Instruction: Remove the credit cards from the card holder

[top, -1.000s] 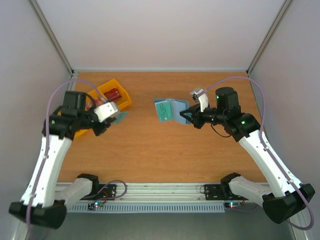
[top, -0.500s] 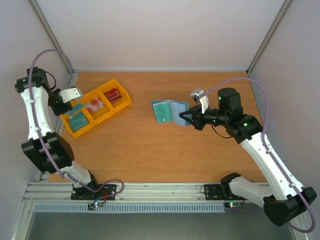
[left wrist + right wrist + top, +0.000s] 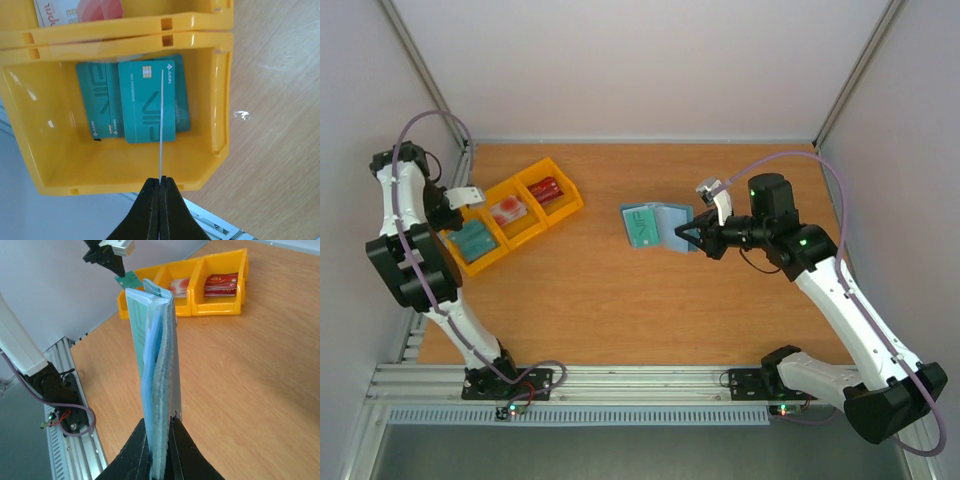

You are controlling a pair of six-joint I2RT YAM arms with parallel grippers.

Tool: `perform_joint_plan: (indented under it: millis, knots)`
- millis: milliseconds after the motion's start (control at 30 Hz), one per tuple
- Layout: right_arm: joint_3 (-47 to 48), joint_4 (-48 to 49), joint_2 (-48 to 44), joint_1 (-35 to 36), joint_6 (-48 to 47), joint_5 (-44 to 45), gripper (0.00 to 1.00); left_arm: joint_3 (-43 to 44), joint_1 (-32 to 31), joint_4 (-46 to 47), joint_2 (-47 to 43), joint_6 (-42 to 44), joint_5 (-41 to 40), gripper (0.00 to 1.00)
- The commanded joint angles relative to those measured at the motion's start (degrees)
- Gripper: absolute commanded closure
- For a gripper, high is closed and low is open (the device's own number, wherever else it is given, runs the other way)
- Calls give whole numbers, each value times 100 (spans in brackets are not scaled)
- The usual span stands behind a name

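Left pincer (image 3: 160, 183) clenched on one teal card (image 3: 161, 125), held edge-on directly above the end compartment of the yellow tray (image 3: 115, 172). More teal cards (image 3: 100, 107) lay flat inside that compartment. The tray's middle compartment held a pinkish-red card (image 3: 508, 211), and its far compartment held dark red cards (image 3: 546, 188). Right pincer (image 3: 688, 234) stood well to the right of the tray, gripping the card holder (image 3: 667, 226) by one edge. The holder was open, held out over the worktop (image 3: 620, 300). A teal-green card face (image 3: 640, 225) showed on its tray-side half.
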Motion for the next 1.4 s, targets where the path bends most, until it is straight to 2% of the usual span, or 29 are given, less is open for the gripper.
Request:
perform_joint_plan:
  millis: [0, 467, 767, 1000, 1167, 1367]
  knots:
    - [60, 41, 52, -11, -131, -246, 99, 12, 42, 222, 186, 26, -339, 100]
    - [29, 33, 25, -10, -186, -335, 99, 100, -92, 385, 877, -174, -599, 100]
    - [46, 14, -32, -11, -242, -440, 99, 697, -60, -131, 1408, -157, -937, 100]
    - [55, 32, -11, -11, -262, -503, 99, 1066, -79, -709, 1556, -133, -590, 100]
    - [64, 30, 11, -13, -271, -526, 99, 1168, -80, -1101, 1801, -148, -840, 100]
    - [73, 24, 7, -16, -286, -562, 99, 1283, -96, -1238, 1944, -210, -707, 100]
